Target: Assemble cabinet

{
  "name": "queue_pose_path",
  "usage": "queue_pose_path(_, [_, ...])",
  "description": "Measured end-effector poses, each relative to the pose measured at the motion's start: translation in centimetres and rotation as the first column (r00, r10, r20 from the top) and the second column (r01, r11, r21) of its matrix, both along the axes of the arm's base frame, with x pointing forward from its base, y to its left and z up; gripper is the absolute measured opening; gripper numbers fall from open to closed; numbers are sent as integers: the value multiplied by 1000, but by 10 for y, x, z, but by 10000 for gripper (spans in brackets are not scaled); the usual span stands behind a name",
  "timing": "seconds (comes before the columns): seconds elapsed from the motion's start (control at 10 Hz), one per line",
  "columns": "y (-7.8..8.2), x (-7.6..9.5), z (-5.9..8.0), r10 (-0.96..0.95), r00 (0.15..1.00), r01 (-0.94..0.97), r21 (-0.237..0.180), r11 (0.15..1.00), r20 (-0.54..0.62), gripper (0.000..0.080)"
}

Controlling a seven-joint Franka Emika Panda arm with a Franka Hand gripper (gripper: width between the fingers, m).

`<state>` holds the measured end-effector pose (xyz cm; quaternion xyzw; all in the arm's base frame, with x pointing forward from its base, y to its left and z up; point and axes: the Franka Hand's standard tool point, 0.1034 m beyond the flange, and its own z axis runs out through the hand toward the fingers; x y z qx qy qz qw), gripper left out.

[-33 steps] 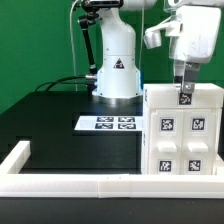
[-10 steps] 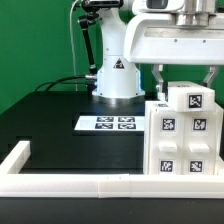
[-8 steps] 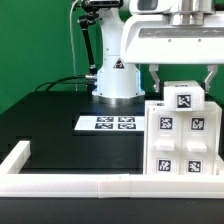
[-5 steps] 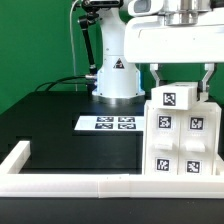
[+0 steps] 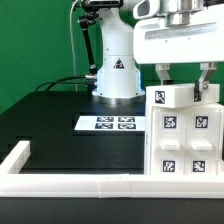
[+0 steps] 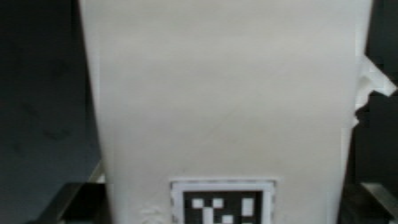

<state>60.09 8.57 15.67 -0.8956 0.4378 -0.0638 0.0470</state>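
The cabinet point(image 5: 185, 145) is a white boxy body with several black-and-white tags on its front, standing at the exterior view's right. On top of it sits a white block point(image 5: 178, 97) with one tag at its left end. My gripper point(image 5: 186, 86) comes down from above, one finger on each side of this block, shut on it. In the wrist view the white block point(image 6: 222, 100) fills most of the picture, with its tag point(image 6: 222, 205) at the edge. The fingertips are mostly hidden there.
The marker board point(image 5: 107, 123) lies flat on the black table left of the cabinet. A long white border rail point(image 5: 70, 185) runs along the front and turns at the left corner point(image 5: 15, 158). The arm's white base point(image 5: 117, 70) stands behind.
The held block has turned, and its tag has moved from the middle to the left end. It still sits level on the cabinet body.
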Motion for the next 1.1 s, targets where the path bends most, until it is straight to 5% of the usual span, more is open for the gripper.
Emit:
queue_pose_path(0.4, [0,-1,0,-339,940,340,86,937,-23,553])
queue_pose_path(0.7, [2,-1,0,-594,801,599,133,790,-73,553])
queue_pose_path(1.1, [-1,-2,-1,-739,661,749,156,643,-129,553])
